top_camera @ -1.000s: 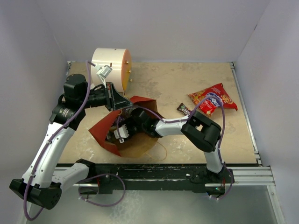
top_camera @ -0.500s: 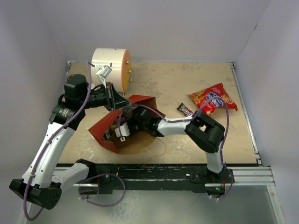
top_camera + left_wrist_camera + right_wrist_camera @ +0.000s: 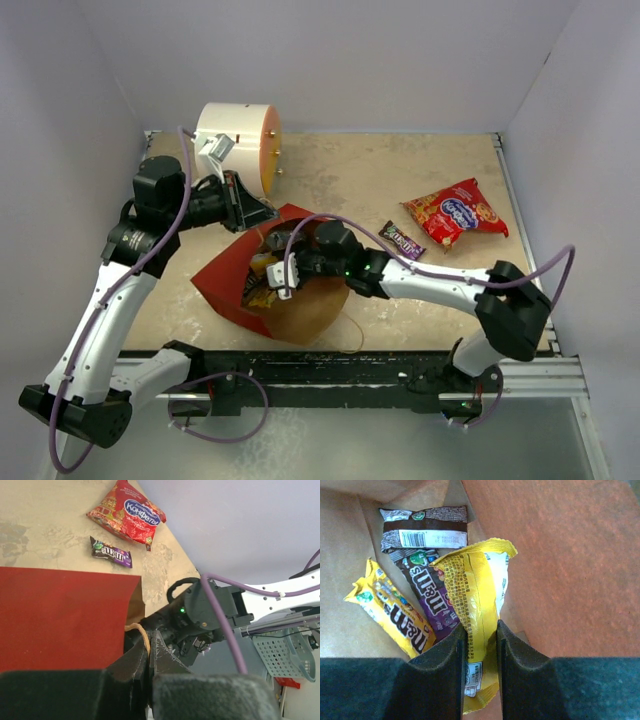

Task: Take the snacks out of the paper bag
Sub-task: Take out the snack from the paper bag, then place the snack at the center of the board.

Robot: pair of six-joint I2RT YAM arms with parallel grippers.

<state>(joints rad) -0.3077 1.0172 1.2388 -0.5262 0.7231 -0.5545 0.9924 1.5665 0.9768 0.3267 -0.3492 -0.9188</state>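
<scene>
Inside the red paper bag, kraft-brown within and lying on its side on the table, the right gripper pinches a crinkly yellow foil packet while the left gripper clamps the bag's cord handle.

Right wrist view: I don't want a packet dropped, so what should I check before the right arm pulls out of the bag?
1. Right pincer on the wide yellow packet: ok, it is pinched between both fingers.
2. Only one packet caught: ok, the purple packet and the slim yellow M&M's packet lie outside the fingers.
3. Grip firm enough to lift: cannot tell.
4. Left pincer holding the paper bag: ok, it is shut on the cord handle.
5. Landing spot: ok, there is bare table beside the red bag.
</scene>
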